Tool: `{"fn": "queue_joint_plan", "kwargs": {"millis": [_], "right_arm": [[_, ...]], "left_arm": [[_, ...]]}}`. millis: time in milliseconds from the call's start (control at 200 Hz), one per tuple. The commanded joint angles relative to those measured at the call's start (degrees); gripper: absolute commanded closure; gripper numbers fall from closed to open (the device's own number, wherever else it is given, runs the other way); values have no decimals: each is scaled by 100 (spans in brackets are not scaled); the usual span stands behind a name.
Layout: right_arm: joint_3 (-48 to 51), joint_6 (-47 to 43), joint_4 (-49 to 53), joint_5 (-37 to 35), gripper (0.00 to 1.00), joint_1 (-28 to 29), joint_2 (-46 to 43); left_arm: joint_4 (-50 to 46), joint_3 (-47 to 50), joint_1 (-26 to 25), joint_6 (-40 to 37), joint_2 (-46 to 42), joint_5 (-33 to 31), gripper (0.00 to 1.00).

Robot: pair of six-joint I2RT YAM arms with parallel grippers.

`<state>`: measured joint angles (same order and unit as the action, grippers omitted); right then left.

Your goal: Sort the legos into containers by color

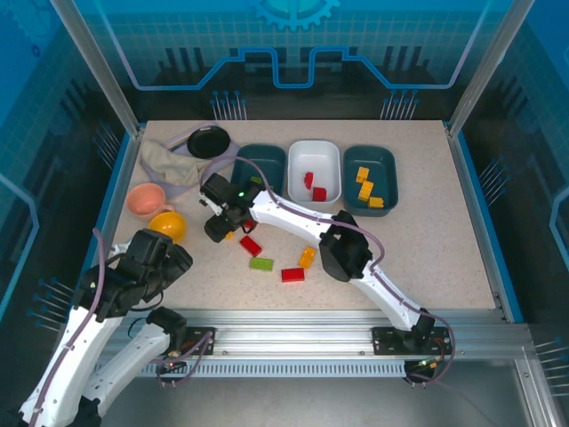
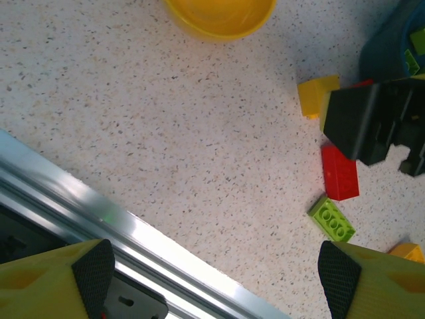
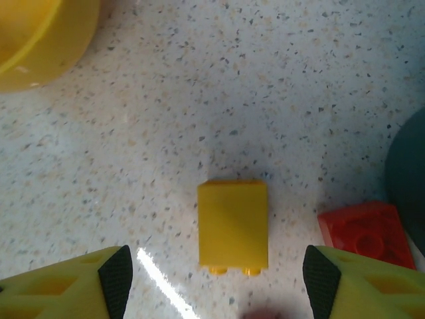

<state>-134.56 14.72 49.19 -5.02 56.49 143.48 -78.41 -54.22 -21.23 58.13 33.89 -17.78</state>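
Three containers stand in a row at the far side of the desk. A dark teal tub is on the left. A white tub in the middle holds two red legos. A second teal tub on the right holds orange-yellow legos.

The right hand is low over the desk near the yellow bowl. Its fingers are spread wide on either side of a yellow brick, which lies flat between them, clear of both pads. The hand grips nothing. Just beside that brick lies a red brick.

Nearer the front edge lie a green brick, another red one and an orange brick.

The left hand hovers over the metal rail at the desk's near-left edge, wide open and empty.
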Motion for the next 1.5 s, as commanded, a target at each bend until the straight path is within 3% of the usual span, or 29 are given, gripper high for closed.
{"fn": "queue_joint_plan", "kwargs": {"millis": [0, 405, 640, 810, 970, 1110, 1270, 1380, 1495], "right_arm": [[-434, 136, 516, -176, 29, -101, 353], [-659, -66, 298, 60, 50, -158, 848], [-719, 3, 311, 150, 68, -147, 852], [-292, 0, -2, 20, 75, -84, -12], [854, 250, -394, -232, 75, -268, -1557], [2425, 624, -752, -351, 76, -1015, -3004], [3863, 779, -849, -301, 75, -2450, -4076], [4201, 732, -626, -457, 75, -3519, -4209], [3979, 572, -359, -738, 75, -4352, -3745]], "left_arm": [[-338, -181, -21, -125, -110, -20, 16], [-406, -265, -21, -260, -86, 29, 16], [-268, -239, -19, -256, 24, 66, 16], [76, -190, -21, -428, 121, 244, 17], [1251, -82, -28, -859, 565, 1032, 17], [2540, -176, -144, -1042, 1486, 1763, 17], [3466, -732, -495, -1157, 2803, 1891, 16], [3887, -1240, -749, -1231, 3689, 1942, 16], [4205, -1772, -940, -1261, 4515, 2092, 16]]}}
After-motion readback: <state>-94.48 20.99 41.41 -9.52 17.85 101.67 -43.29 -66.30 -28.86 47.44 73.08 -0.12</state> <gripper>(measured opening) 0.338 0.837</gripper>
